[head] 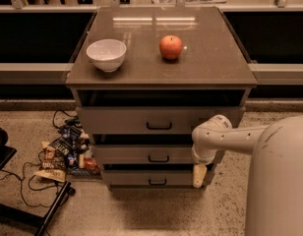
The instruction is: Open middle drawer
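Middle drawer (127,155) second of three in grey-beige cabinet (161,86), flat front facing camera, small black handle (159,158) at centre. Sits between taller top drawer (117,120) and smaller lowest drawer (127,177), dark gap above each front. Shows no inside; shut tight or out a crack, cannot tell.

Gripper (199,176) cream, pointing down, at right end of lowest drawer front, just below middle drawer's right end, well apart from handle. Open or closed: cannot tell. White arm (215,139) bends in from bulky robot body (282,181) at right, elbow overlapping middle drawer's right end.

On brown surface (210,68): white bowl (106,54) left, red apple (170,47) near centre, well apart. On floor left of cabinet, packets (63,149) and black cables (23,191).
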`<state>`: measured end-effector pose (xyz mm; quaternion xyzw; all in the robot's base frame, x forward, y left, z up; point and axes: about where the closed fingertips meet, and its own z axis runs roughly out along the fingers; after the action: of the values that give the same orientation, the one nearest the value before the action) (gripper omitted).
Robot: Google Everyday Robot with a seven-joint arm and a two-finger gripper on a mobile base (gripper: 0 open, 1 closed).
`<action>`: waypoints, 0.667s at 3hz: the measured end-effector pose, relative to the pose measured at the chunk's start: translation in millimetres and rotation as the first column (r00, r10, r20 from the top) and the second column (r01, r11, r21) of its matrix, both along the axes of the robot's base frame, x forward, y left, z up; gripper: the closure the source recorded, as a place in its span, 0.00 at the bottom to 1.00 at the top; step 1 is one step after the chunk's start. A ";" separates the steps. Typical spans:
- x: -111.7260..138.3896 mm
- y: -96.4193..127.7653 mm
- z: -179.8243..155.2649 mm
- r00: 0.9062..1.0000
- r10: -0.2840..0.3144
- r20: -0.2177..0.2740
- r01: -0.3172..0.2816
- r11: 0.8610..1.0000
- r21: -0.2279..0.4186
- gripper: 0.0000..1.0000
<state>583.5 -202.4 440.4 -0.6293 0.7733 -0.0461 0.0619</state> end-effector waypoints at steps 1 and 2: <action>2.3 0.5 -13.4 1.000 0.030 0.004 -0.030 1.000 -0.003 0.00; 15.8 2.2 -23.9 0.995 0.096 0.028 -0.096 0.995 -0.011 0.00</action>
<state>599.3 -200.2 416.5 -0.6652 0.7410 -0.0560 0.0721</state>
